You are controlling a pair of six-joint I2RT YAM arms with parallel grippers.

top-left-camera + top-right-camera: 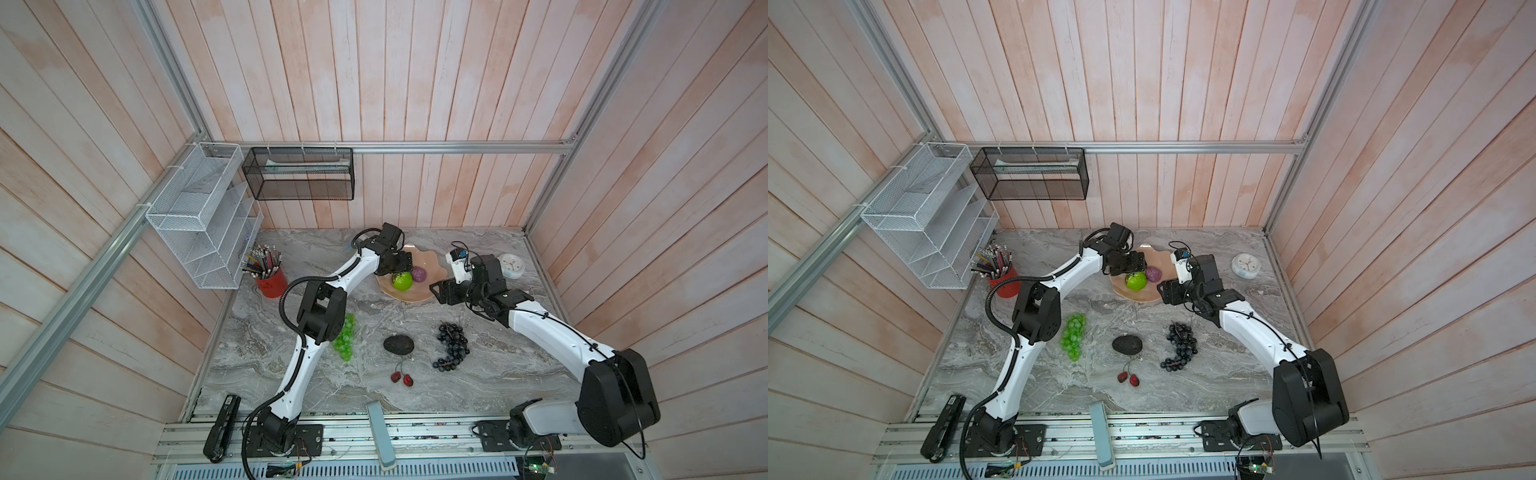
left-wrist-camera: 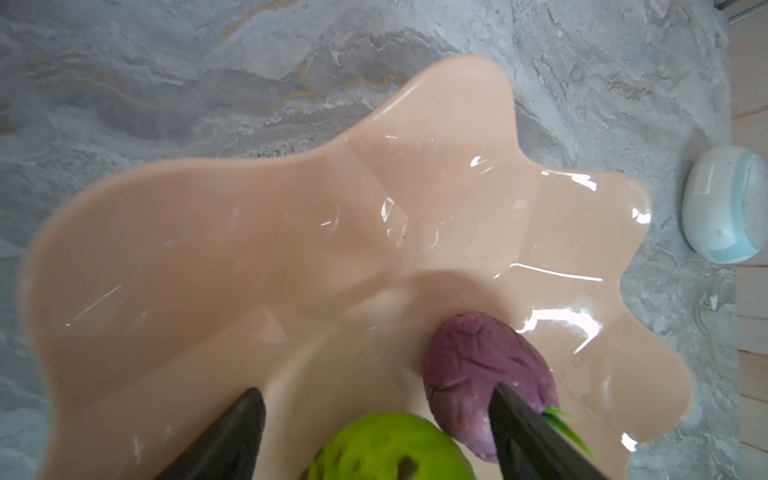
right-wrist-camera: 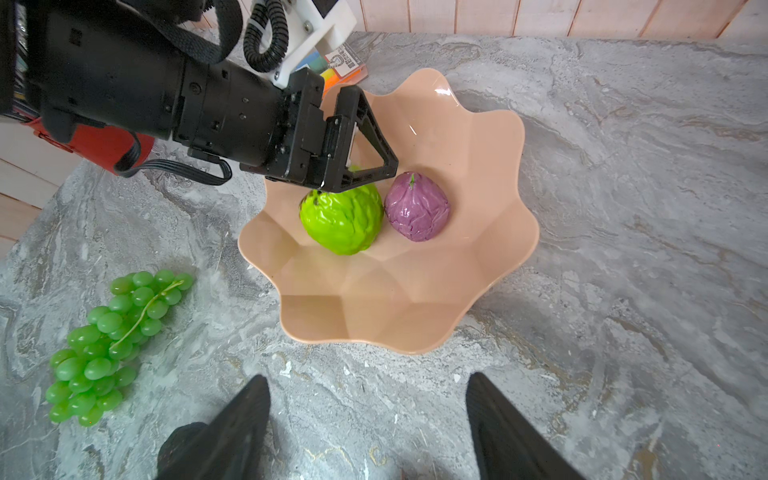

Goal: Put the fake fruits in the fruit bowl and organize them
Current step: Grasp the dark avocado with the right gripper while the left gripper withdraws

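The peach-pink fruit bowl (image 1: 432, 266) (image 1: 1142, 293) (image 2: 291, 232) (image 3: 395, 307) sits at the back middle of the table. In it lie the bumpy lime-green ball (image 1: 402, 281) (image 2: 386, 449) (image 3: 341, 222) and the purple ball (image 1: 419, 274) (image 2: 469, 365) (image 3: 417, 208), side by side. My left gripper (image 1: 401, 268) (image 2: 376, 388) hangs open just over the green ball, with gaps on both sides. My right gripper (image 1: 438, 291) (image 3: 369, 376) is open and empty over bare table beside the bowl. Green grapes (image 1: 345, 337) (image 3: 112, 345), avocado (image 1: 398, 345), dark grapes (image 1: 451, 345) and cherry pair (image 1: 402, 378) lie on the table.
A red cup of pencils (image 1: 270, 276) stands at the back left and a small white clock (image 1: 511, 266) (image 2: 727, 208) at the back right. A white wire rack (image 1: 199, 216) and a black mesh basket (image 1: 299, 178) hang on the walls. A black tool (image 1: 222, 428) lies at the front edge.
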